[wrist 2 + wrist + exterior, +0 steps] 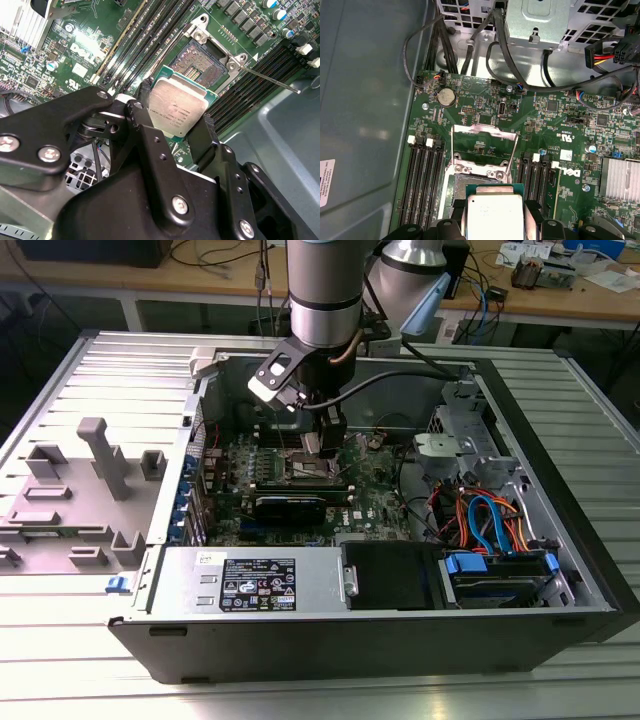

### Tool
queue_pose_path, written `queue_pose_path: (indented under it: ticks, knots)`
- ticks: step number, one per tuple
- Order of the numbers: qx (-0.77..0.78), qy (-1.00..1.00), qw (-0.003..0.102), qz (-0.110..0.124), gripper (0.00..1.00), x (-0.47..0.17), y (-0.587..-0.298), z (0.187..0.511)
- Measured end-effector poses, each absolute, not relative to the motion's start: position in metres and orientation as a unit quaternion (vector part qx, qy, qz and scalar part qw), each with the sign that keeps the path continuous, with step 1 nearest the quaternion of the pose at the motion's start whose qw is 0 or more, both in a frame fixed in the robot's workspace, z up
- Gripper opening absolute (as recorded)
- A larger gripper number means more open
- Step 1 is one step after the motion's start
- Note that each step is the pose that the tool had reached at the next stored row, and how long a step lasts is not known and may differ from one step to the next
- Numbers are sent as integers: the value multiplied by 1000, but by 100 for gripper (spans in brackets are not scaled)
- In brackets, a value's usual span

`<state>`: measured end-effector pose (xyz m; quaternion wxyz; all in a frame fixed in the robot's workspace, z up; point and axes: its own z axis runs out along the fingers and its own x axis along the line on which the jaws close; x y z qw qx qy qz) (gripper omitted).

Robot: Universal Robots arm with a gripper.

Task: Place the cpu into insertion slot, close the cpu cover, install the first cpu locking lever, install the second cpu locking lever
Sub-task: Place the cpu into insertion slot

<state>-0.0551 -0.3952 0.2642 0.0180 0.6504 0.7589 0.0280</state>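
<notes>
My gripper (pixel 176 111) is shut on the cpu (pixel 175 105), a silver-topped square chip on a green carrier, with one black finger (pixel 145 107) on each side. In the second wrist view the chip hangs tilted just short of the insertion slot (pixel 197 62), whose dark pin field lies open. The first wrist view shows the cpu (pixel 492 212) between the fingers, above the slot (pixel 462 180). Beyond it the cpu cover (pixel 482 129) stands swung up and open. A thin locking lever (pixel 270 80) juts out beside the slot. In the exterior view the gripper (pixel 312 447) hovers over the slot (pixel 305 472).
Long black memory slots (pixel 425 185) flank the socket on both sides. Cables (pixel 470 55) and a metal drive cage (pixel 540 20) lie past the board. A finned heatsink (pixel 620 180) sits to one side. The case walls (pixel 560 490) surround the board; a grey fixture (pixel 100 455) stands outside.
</notes>
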Motion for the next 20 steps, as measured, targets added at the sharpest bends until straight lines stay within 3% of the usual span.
queue_pose_path:
  ticks: [20]
  knots:
    - [678,735,19,27,55,-59,-390,252]
